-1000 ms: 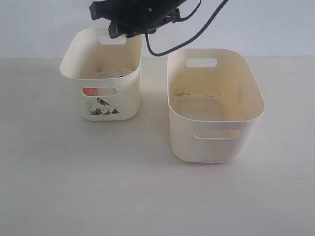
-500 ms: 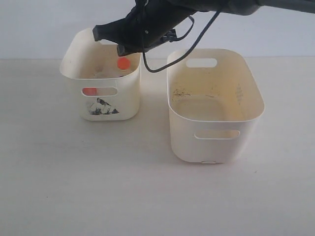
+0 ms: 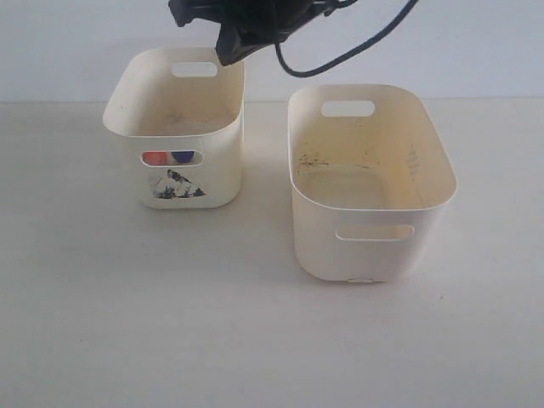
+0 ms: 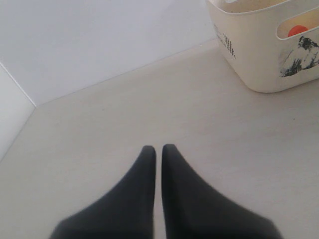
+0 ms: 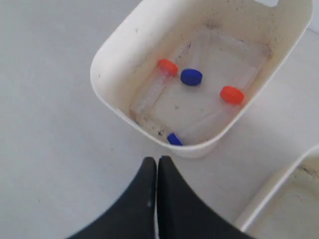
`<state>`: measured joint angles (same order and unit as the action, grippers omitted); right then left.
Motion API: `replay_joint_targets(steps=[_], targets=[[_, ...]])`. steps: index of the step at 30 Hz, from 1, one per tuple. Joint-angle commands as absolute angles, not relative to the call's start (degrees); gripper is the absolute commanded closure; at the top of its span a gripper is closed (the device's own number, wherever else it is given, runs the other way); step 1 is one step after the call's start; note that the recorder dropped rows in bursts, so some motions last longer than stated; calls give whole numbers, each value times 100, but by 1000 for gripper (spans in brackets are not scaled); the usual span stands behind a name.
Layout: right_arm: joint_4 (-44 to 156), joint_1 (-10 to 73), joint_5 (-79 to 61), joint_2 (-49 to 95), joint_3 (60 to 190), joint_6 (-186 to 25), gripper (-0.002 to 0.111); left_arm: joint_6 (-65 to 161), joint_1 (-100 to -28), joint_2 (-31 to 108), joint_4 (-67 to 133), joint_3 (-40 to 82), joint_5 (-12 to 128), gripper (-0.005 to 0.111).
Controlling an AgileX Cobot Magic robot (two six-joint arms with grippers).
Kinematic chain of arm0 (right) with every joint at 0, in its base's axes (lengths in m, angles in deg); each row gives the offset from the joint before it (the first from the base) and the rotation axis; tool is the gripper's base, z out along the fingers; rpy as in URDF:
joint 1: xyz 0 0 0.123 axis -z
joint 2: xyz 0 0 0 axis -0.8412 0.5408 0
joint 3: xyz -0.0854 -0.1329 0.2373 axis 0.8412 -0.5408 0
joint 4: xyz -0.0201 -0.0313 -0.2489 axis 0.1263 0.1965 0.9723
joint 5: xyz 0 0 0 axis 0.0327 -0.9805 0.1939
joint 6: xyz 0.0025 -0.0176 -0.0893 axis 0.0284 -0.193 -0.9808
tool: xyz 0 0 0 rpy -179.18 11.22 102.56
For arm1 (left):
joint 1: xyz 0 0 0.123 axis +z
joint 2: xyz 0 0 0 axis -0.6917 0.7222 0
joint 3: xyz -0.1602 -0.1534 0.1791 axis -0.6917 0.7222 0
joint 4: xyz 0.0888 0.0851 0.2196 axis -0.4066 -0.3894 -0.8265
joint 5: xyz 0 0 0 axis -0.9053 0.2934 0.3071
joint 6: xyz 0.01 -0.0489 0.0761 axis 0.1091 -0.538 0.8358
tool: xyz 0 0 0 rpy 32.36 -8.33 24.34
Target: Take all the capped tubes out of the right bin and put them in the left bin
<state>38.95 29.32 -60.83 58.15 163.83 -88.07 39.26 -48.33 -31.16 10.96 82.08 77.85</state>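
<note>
Spreading pale and matte under everything, the off-white surface (image 3: 170, 323) runs back to a plain, light wall (image 3: 476, 42), the two meeting in a straight line behind the bins. In the left wrist view a second wall panel (image 4: 10, 109) joins the first at a corner.

The left bin (image 3: 217, 183), with the black mountain picture on its front, stands beside the larger right bin (image 3: 374, 255), a strip of bare surface between them. Dark specks and yellowish stains mark the right bin's floor.

All four capped tubes (image 5: 191, 76) lie on the floor of the left bin: two orange-red caps and two blue. An orange cap (image 3: 154, 158) and a blue cap (image 3: 182, 157) show through its front handle slot.

The right hand (image 3: 228, 51) hangs above the left bin's rear rim, a black cable (image 3: 340, 55) looping from it. Its fingers are pressed together with nothing between them. The left hand (image 4: 156, 148) is likewise drawn together and holds nothing, over bare surface well away from the left bin.
</note>
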Motion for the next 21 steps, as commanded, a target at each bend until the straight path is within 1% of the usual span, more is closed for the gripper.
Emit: replay_joint_targets(steps=[1, 5, 9, 12, 15, 21], targets=[[4127, 2932, -6715, 5057, 16018, -8863, 108, 3871, -4863, -3113, 1113, 8187, 7755, 102], [4179, 2932, -6325, 4208, 15072, -8863, 108, 3871, -4863, -3113, 1113, 8187, 7755, 102], [4554, 2932, -5505, 3337, 13872, -8804, 108, 3871, -4863, -3113, 1113, 8187, 7755, 102], [4850, 2932, -5054, 2844, 13243, -8755, 108, 3871, -4863, -3113, 1113, 8187, 7755, 102], [4812, 2932, -5076, 2526, 12987, -8755, 108, 3871, -4863, -3113, 1113, 8187, 7755, 102], [4786, 2932, -4935, 2359, 12960, -8748, 108, 3871, -4863, -3113, 1113, 8187, 7755, 102]])
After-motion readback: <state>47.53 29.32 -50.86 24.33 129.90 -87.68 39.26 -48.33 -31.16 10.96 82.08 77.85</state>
